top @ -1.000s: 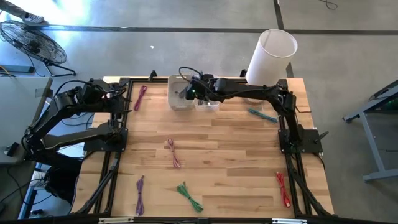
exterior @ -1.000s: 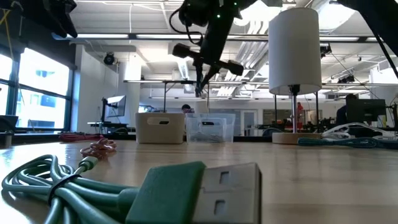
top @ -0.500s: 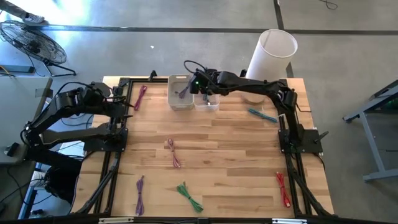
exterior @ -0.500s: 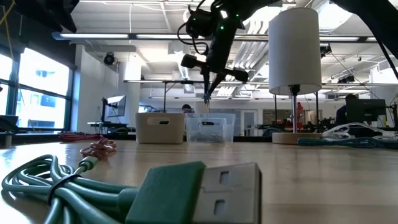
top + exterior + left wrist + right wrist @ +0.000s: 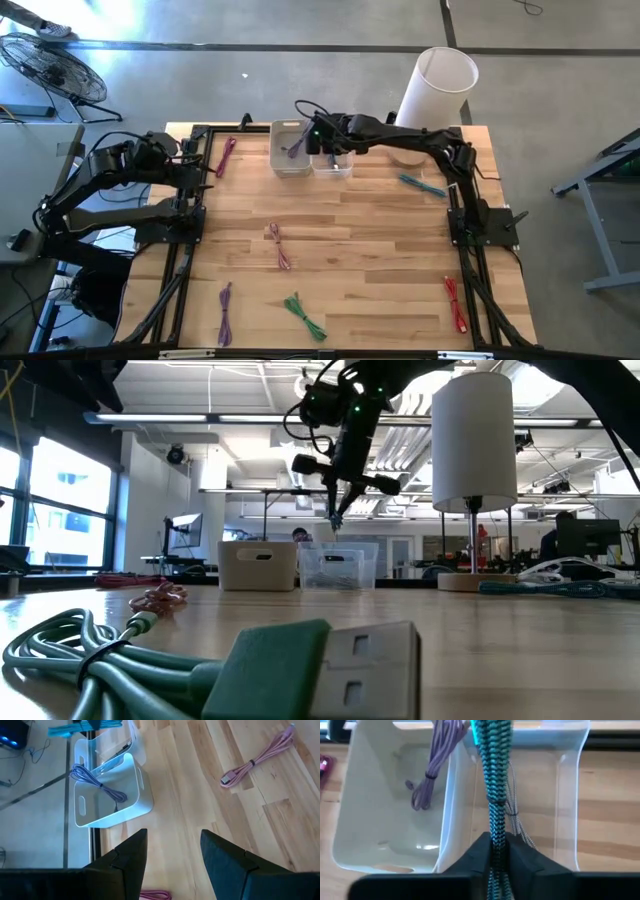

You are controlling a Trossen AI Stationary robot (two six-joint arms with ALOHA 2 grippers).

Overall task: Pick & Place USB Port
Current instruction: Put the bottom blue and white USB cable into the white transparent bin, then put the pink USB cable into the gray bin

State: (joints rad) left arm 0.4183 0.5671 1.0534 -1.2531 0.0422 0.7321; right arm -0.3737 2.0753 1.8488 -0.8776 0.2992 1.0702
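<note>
Right claw point(image 5: 496, 851) now over clear bin point(image 5: 568, 805), gripping teal cable point(image 5: 493, 775), rim-clear.

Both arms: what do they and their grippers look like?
Both arms are dark, jointed, on black frames at the table's sides. The right gripper carries small green lights and a looping black cable. The left gripper ends in two broad, flat, dark angular fingers.

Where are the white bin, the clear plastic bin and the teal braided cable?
white bin point(image 5: 380, 845), right wrist view, inner floor.
clear plastic bin point(image 5: 567, 805), right wrist view, side wall.
teal braided cable point(image 5: 494, 780), right wrist view, mid-length.
</note>
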